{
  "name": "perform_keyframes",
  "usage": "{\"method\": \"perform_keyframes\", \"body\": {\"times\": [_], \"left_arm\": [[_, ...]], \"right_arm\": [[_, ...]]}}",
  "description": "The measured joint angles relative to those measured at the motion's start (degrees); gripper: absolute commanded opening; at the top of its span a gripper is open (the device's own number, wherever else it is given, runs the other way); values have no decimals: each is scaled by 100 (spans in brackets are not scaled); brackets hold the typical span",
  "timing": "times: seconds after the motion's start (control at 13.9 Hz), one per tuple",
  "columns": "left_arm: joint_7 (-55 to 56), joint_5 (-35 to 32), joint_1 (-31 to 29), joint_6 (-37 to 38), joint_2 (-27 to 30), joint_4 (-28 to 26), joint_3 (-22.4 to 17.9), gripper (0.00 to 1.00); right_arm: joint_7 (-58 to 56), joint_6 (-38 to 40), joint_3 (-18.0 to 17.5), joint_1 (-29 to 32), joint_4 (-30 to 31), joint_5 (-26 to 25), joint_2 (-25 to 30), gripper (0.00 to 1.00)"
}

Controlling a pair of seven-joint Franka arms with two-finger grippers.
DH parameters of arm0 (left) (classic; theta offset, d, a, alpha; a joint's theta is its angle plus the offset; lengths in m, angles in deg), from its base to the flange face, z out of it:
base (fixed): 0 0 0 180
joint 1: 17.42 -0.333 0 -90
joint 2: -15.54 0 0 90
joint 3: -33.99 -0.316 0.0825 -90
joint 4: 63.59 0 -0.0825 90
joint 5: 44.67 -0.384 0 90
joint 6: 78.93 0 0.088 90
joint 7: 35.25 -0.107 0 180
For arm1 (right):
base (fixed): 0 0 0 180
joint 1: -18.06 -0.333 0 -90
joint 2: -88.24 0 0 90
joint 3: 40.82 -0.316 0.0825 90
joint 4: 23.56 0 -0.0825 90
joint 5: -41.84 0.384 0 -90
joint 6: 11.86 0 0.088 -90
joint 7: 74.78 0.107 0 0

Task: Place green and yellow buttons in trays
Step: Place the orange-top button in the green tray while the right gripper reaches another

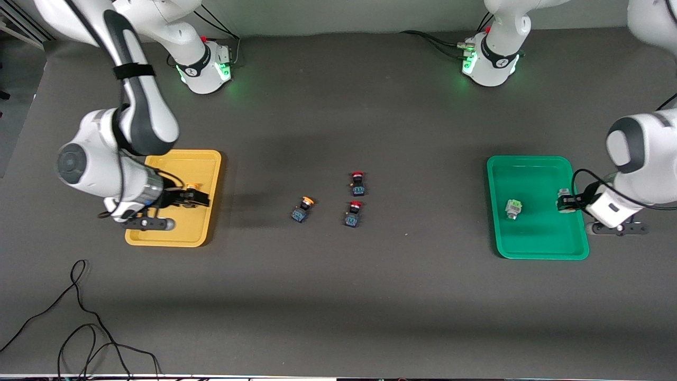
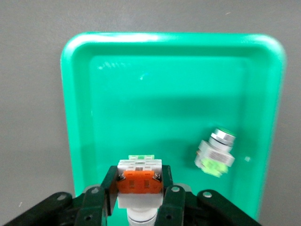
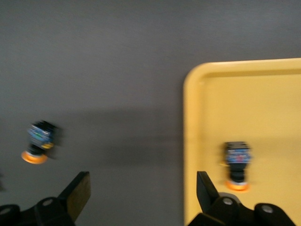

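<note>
The table (image 1: 338, 296) carries two trays, one at each arm's end; the yellow tray (image 1: 206, 159) lies toward the right arm's end, and the green tray (image 1: 529, 164) lies toward the left arm's end, well apart from the yellow tray.

The right gripper (image 1: 197, 199) hangs over the yellow tray with its fingers spread wide and nothing between them; the left gripper (image 1: 565, 202) is over the edge of the green tray that lies toward the left arm's end, its fingers clamped on a white-bodied button (image 2: 139, 179) whose orange-red face shows in the left wrist view.

One yellow-capped button (image 3: 236, 165) lies inside the yellow tray, just beside the right gripper's fingers; a second white-bodied button (image 1: 513, 208) lies on its side on the floor of the green tray, apart from the held one.

On the bare table between the yellow tray and the green tray stand three buttons; the second yellow-capped button (image 1: 302, 209) is closest to the yellow tray; two red-capped buttons (image 1: 357, 182) stand beside it, one nearer to the front camera than the other.
</note>
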Motion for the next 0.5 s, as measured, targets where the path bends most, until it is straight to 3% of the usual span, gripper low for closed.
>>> {"method": "perform_keyframes", "body": {"times": [0.07, 0.14, 0.22, 0.5], "left_arm": [[-45, -43, -35, -440, -146, -197, 2, 28], [-65, -64, -66, -762, -275, -331, 2, 44], [-98, -71, -99, -945, -378, -400, 2, 96], [-256, -79, -130, -689, -336, -274, 7, 100]], "right_arm": [[375, 0, -14, -207, -195, 0, -148, 100], [734, -1, -24, -416, -435, 0, -347, 100], [1066, -3, -32, -618, -718, 0, -596, 100], [1789, -8, -50, -1037, -1778, 74, -1702, 100]]}}
